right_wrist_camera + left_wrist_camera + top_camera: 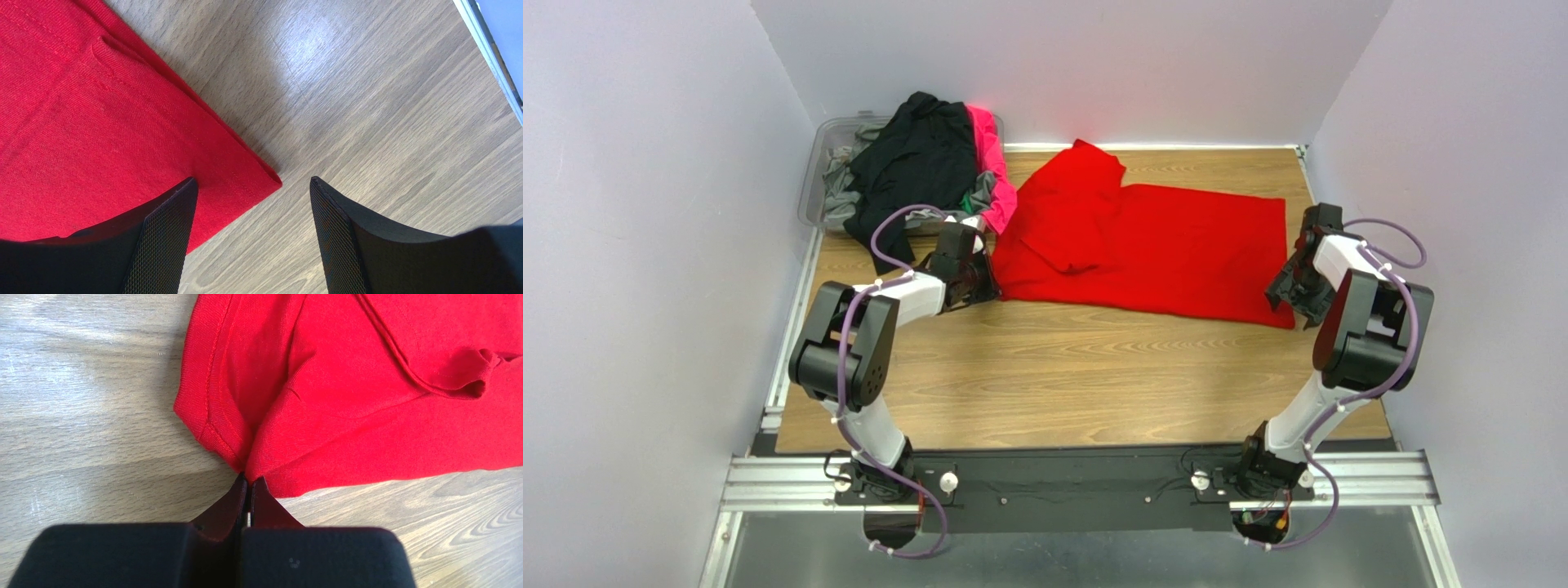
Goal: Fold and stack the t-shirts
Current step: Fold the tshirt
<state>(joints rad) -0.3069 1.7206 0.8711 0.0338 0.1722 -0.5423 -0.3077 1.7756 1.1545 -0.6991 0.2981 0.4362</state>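
Note:
A bright red t-shirt [1149, 245] lies spread on the wooden table, one sleeve folded over at its left end. My left gripper [983, 284] is shut on the shirt's near left corner; in the left wrist view the cloth [344, 392] bunches into the closed fingertips [248, 481]. My right gripper [1290, 294] hovers open over the shirt's near right corner [245, 177], which lies flat between its two fingers [166, 233], untouched.
A clear bin [824, 159] at the back left holds a heap of other t-shirts: black [916, 153], hot pink [993, 172] and grey [844, 196]. White walls close in left, right and behind. Bare wood [1075, 380] stretches in front of the red shirt.

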